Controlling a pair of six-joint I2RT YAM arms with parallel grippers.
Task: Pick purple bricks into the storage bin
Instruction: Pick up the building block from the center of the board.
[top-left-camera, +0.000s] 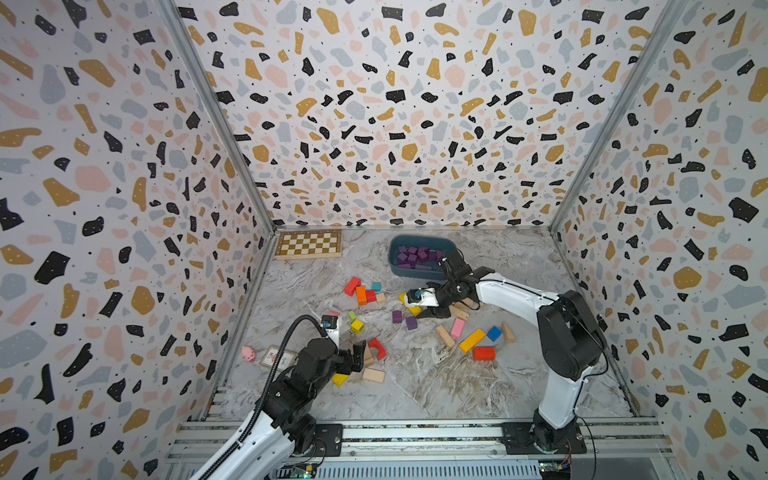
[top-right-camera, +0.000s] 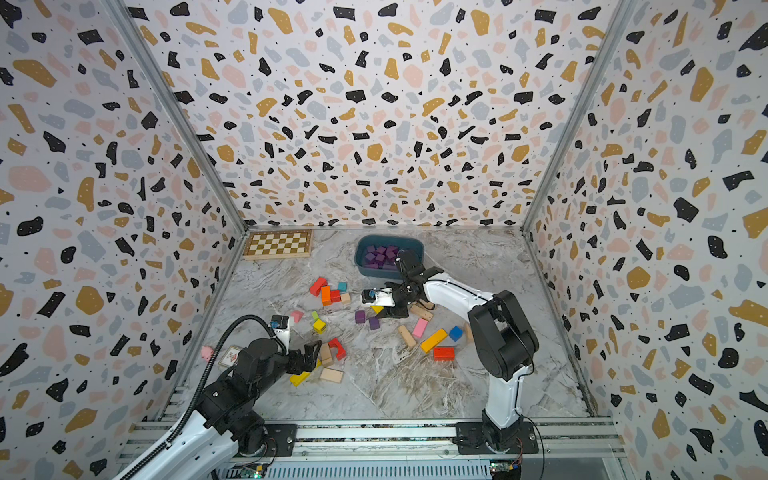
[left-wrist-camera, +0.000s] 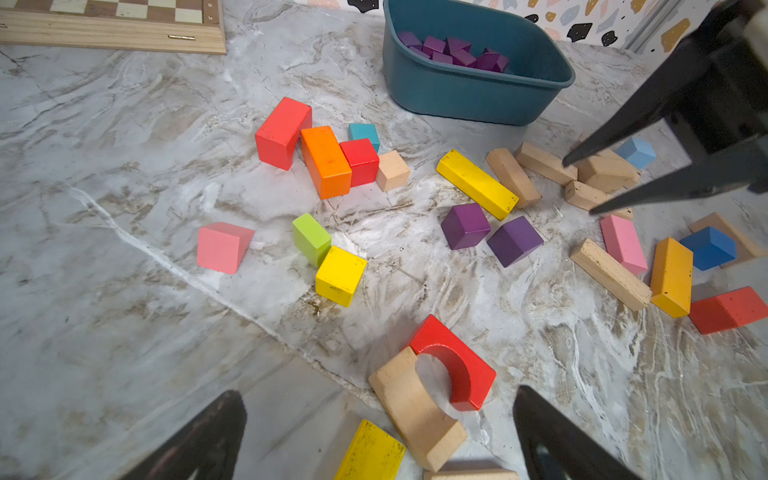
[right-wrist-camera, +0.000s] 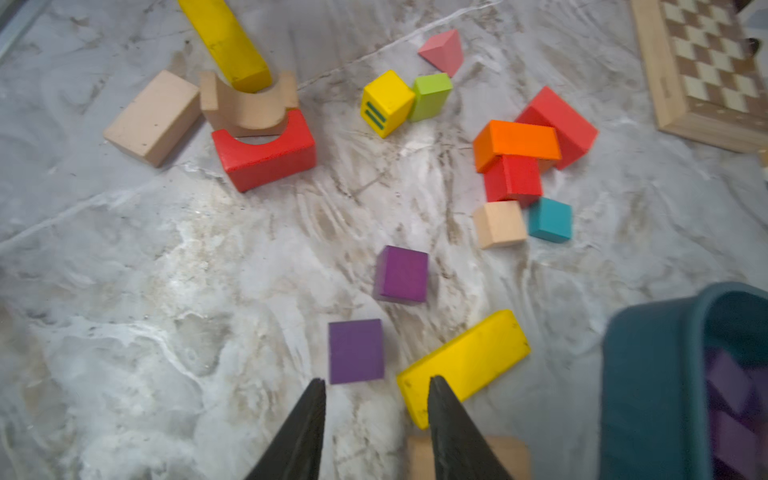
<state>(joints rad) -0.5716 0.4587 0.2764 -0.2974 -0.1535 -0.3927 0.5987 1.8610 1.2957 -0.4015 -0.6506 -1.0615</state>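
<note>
Two purple bricks (right-wrist-camera: 401, 274) (right-wrist-camera: 356, 351) lie side by side on the marble table, also seen in both top views (top-left-camera: 397, 316) (top-right-camera: 374, 323) and in the left wrist view (left-wrist-camera: 465, 225). My right gripper (right-wrist-camera: 377, 380) hovers just short of the nearer one, open, with nothing between its fingers. The storage bin (top-left-camera: 415, 272) (right-wrist-camera: 648, 374) stands behind it at the back, with several purple bricks (top-left-camera: 411, 255) inside. My left gripper (left-wrist-camera: 380, 392) (top-left-camera: 357, 355) is wide open and empty at the front left, over a tan arch block (left-wrist-camera: 415, 407) and a red arch block (left-wrist-camera: 457, 365).
A long yellow bar (right-wrist-camera: 465, 361) lies right beside one right finger, with tan blocks (left-wrist-camera: 513, 176) behind it. Red, orange and teal blocks (top-left-camera: 363, 291) cluster mid-table, and more coloured blocks (top-left-camera: 473, 338) lie right. A chessboard (top-left-camera: 309, 244) sits back left. A pink pig (top-left-camera: 248, 354) and card (top-left-camera: 277, 357) lie front left.
</note>
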